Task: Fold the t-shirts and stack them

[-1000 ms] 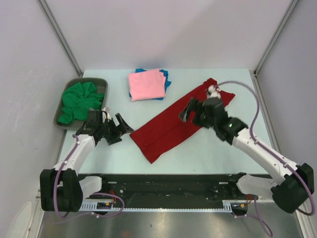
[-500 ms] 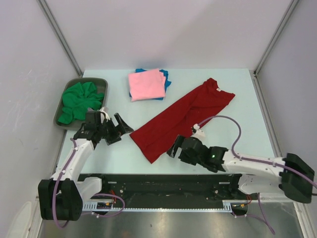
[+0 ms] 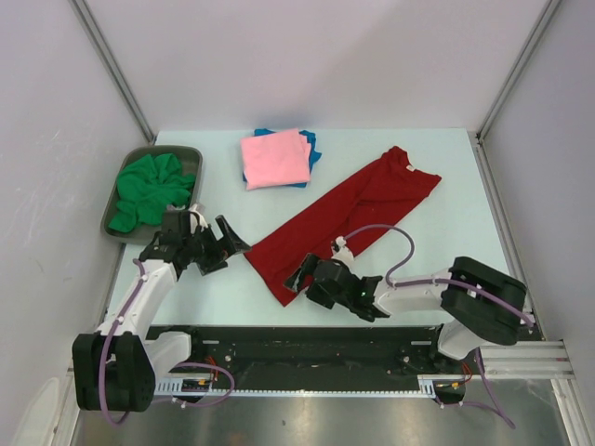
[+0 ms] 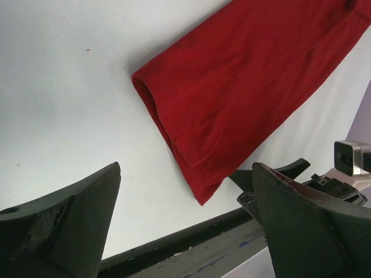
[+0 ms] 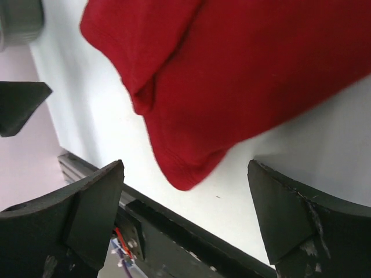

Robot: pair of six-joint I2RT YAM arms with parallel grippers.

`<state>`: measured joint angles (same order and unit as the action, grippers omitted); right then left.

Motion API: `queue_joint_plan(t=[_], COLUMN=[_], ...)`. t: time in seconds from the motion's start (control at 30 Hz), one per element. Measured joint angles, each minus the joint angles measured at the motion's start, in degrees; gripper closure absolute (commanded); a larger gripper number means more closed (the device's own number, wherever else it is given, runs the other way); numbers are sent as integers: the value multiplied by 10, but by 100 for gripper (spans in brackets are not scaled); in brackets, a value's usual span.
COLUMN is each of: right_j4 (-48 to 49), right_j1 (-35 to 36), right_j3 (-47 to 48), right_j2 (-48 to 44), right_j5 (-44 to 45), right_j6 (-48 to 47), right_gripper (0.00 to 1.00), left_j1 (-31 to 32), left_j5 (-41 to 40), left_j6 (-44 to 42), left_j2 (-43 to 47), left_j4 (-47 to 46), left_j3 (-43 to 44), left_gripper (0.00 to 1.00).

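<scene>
The right gripper (image 3: 299,276) hangs low with its jaws spread and empty, lined up on the near corner of the dark red shirt (image 3: 346,216), likely to pinch that hem for a fold. The left gripper (image 3: 226,243), equally wide and empty, sits just beside the hem's other corner. The shirt lies flat on the table (image 3: 446,246), a long diagonal strip with its collar at the far right.

White arms (image 3: 141,295), black joints (image 3: 480,310), purple cables (image 3: 374,229) — black fingers (image 4: 65,230) seemingly scuffed
</scene>
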<state>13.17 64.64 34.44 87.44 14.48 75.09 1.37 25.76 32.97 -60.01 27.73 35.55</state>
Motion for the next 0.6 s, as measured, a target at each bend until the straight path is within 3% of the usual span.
queue_joint_plan(t=[0.13,0.23,0.37,0.5,0.53,0.6], right_j4=[72,121,151,148,144,133], right_j1=[0,-1,-2,-3,-3,-3], right_j3=[12,29,38,38,37,37], right_j2=[48,89,123,140,140,140], right_j5=[-19,-36,-50,-64,-65,-66], right_j6=[14,24,31,33,33,29], right_gripper=[11,21,56,76,89,100], left_j1=[0,0,0,0,0,0], left_j5=[0,0,0,0,0,0], left_j6=[0,0,-5,-6,-6,-6], left_j2=[-1,-2,-5,-7,-7,-7], left_j4=[0,3,9,14,14,16], left_j3=[0,0,0,0,0,0], left_gripper=[0,0,0,0,0,0])
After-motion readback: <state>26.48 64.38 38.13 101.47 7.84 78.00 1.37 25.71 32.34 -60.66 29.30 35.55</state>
